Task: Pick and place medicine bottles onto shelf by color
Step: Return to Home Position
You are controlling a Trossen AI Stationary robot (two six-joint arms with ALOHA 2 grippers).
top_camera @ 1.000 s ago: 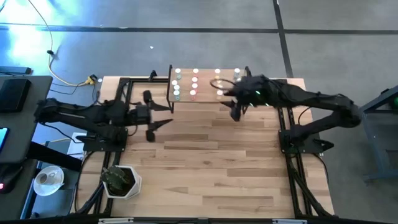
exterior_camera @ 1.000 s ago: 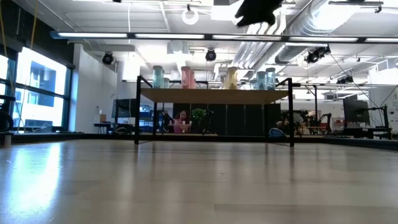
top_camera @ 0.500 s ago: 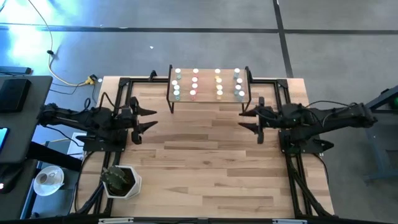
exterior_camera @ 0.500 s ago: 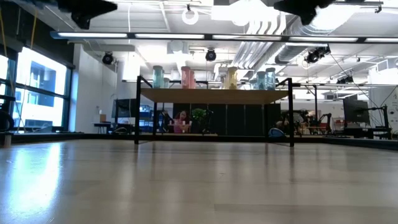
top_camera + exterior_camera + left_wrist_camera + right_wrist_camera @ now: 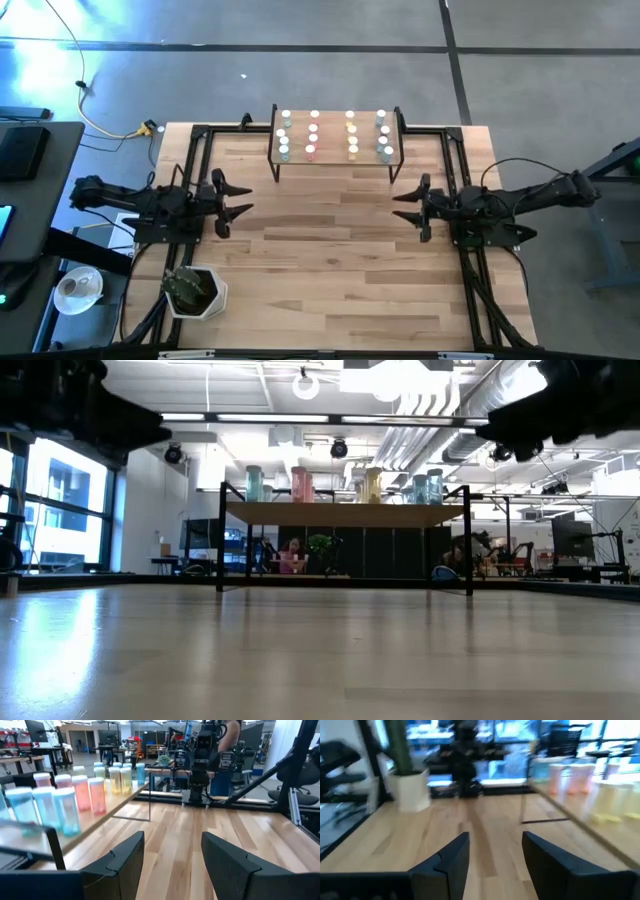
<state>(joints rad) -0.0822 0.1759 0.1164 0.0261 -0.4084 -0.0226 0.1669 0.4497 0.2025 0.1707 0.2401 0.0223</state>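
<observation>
Now we see our left pincer [image 5: 244, 198] and right pincer [image 5: 402, 206] both spread wide and empty, facing each other across the desk [image 5: 330, 260]. Beyond them the bottles [image 5: 314, 127] stand upright, caps up, on the shelf [image 5: 332, 156], which runs crosswise.

My left gripper [image 5: 238, 198] sat at nine o'clock in my overhead view, fingers spread, pointing toward three. My right gripper [image 5: 405, 203] sat at three o'clock, fingers likewise spread, pointing toward nine. Both arms hung raised, facing each other.
</observation>
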